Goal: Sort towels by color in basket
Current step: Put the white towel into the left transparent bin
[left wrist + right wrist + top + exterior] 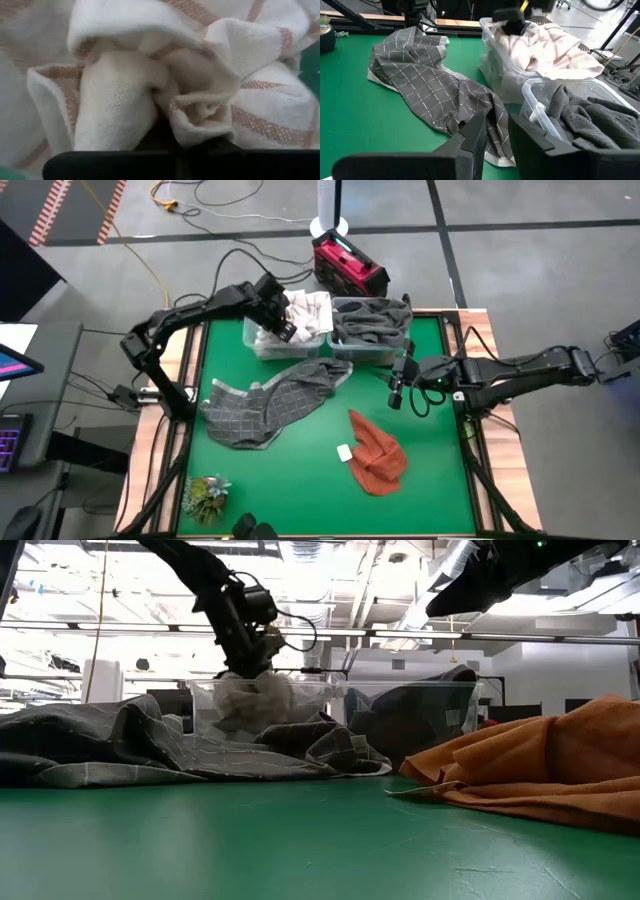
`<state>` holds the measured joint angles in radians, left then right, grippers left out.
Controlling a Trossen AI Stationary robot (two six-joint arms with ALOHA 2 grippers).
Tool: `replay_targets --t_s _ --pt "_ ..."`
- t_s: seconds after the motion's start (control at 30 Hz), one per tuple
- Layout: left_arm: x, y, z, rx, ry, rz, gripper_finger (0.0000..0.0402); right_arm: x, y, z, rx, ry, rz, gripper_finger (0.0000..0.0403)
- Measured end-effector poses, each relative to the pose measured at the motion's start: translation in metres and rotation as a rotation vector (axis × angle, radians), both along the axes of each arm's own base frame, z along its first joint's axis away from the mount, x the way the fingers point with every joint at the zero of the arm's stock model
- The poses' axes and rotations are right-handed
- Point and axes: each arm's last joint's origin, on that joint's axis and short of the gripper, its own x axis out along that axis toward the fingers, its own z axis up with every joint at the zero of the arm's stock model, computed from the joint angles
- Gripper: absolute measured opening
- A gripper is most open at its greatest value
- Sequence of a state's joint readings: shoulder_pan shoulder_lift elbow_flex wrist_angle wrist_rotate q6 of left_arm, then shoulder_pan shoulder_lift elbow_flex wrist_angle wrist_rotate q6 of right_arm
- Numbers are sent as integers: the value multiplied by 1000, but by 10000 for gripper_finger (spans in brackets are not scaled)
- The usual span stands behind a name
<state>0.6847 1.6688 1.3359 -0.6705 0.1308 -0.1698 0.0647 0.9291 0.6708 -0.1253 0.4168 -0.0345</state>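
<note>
Pressing down into the clear bin at the upper middle of the overhead frame, the left gripper (285, 323) has its fingers pinched together on the white towel (310, 310) — its wrist camera sees nothing but bunched white cloth with faint rust stripes, which suggests it is tucking that towel into place rather than lifting it out. That left bin (262, 346) seems reserved for the pale cloths. Its neighbour, the right bin (372, 352), holds the dark grey towels (372, 320), so the sorting by colour is already under way.

The right gripper (399, 388) hangs just below the right bin, right of centre in the overhead frame, fingers part-way apart and holding nothing — waiting its turn, by the look of it.

On the green table (300, 480), two pieces are left. The grey checked towel (275, 400) sprawls across the middle left, one end touching the front of the bins. The rust orange towel (378, 455) lies crumpled at lower right, apart from the checked one. A small plant (207, 495) sits at the lower left corner, clear of it all.
</note>
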Motion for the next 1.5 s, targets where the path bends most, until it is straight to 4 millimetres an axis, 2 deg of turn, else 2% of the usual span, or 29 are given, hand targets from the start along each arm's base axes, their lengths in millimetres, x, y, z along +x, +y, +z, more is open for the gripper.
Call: replay_targets --t_s 0.2,0.4,0.5,0.73,0.9,1.07,1.27,1.37,1.5 --pt "-3 -9 -27 12 73 -12 8 0 0 0 0 -1 0 113" --pt "-2 -19 -36 54 145 -136 10 0 0 0 -1 0 -1 113" --pt "0 -22 -34 73 167 -167 30 0 0 0 -1 0 -1 113" --pt "12 -32 -8 90 191 -241 129 0 0 0 -2 1 0 113" --pt "16 -42 23 103 232 -344 180 0 0 0 -4 3 1 113" --pt "15 -46 60 142 246 -400 189 0 0 0 -3 2 1 113" --pt "10 -39 90 349 347 -408 190 0 0 0 -1 2 0 113" --pt "8 -35 92 399 370 -433 190 0 0 0 0 1 -1 113" --pt "5 -32 74 304 350 -503 190 0 0 0 0 1 0 113"
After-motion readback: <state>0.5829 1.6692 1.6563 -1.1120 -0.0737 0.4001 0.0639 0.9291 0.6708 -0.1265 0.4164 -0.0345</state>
